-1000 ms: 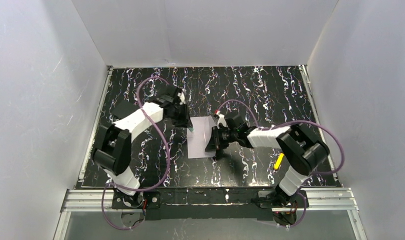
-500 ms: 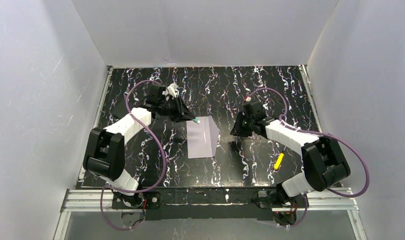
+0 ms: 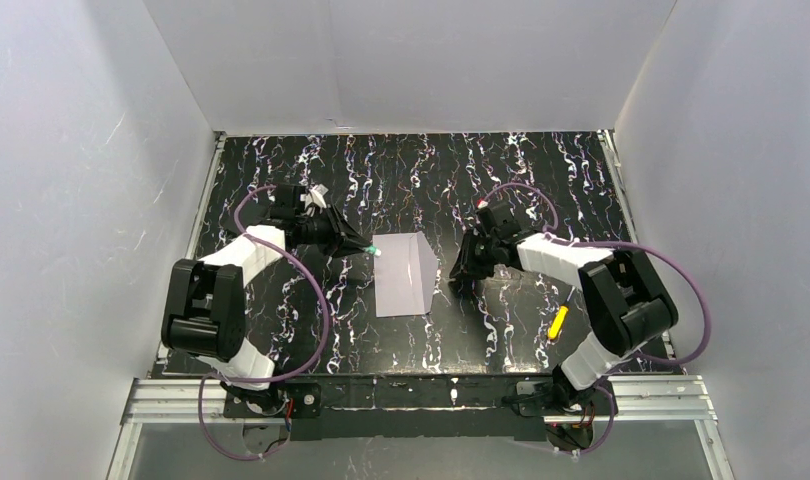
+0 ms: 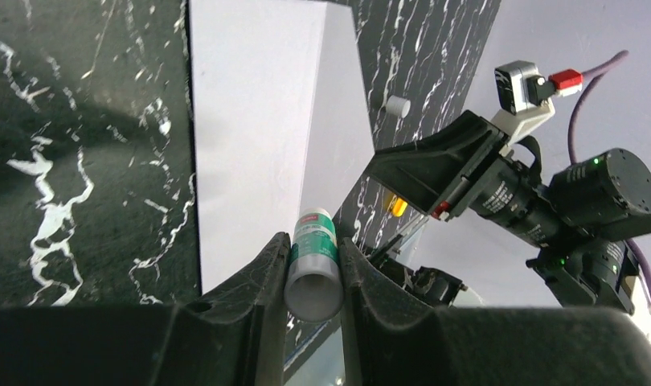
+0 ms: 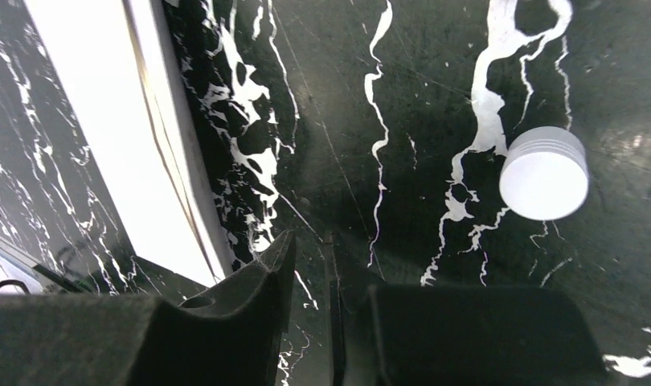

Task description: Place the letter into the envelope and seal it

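Note:
The pale lavender envelope (image 3: 404,275) lies flat mid-table, a fold line running down its right part; it also shows in the left wrist view (image 4: 258,121) and the right wrist view (image 5: 105,137). The letter is not visible. My left gripper (image 3: 366,250) (image 4: 314,249) sits just off the envelope's upper left corner, shut on a green-and-white glue stick (image 4: 314,261) that points toward the envelope. My right gripper (image 3: 461,272) (image 5: 310,241) hovers over bare table right of the envelope. Its jaws stand a narrow gap apart with nothing between them.
A white round cap (image 5: 544,173) (image 4: 397,106) rests on the black marbled table (image 3: 521,180) beside my right gripper. A small yellow object (image 3: 558,322) lies further right near the front. White walls enclose the table on three sides.
My right gripper came off the envelope and moved right onto bare table. My left gripper, still holding the glue stick, drew back left off the envelope's top edge.

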{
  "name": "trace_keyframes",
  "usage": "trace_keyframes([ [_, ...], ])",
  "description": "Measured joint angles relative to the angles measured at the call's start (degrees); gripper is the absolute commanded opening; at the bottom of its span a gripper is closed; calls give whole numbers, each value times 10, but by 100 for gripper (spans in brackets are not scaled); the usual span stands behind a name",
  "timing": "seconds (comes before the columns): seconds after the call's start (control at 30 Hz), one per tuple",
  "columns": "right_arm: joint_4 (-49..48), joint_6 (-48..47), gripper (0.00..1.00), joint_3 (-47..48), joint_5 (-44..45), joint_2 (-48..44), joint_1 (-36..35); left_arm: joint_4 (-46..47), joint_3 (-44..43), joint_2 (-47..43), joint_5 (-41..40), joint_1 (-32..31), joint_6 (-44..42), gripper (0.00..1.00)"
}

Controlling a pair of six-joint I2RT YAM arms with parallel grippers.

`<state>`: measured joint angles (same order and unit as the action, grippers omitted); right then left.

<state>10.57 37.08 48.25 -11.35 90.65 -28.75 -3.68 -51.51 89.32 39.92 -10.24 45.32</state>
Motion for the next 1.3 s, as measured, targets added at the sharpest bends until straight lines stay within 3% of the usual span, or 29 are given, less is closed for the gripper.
trace_keyframes([
  [0.7,-29,4,28,3,-27,26,-5,-174,3,79,83,68,-69,16],
  [1.03,-37,7,28,-4,-25,26,-6,-204,25,96,59,84,-68,25],
  [1.2,-45,15,28,-7,-25,26,-6,-203,28,96,45,84,-69,37],
  [1.3,-53,23,28,-18,-25,20,-6,-206,32,96,35,84,-71,39],
])
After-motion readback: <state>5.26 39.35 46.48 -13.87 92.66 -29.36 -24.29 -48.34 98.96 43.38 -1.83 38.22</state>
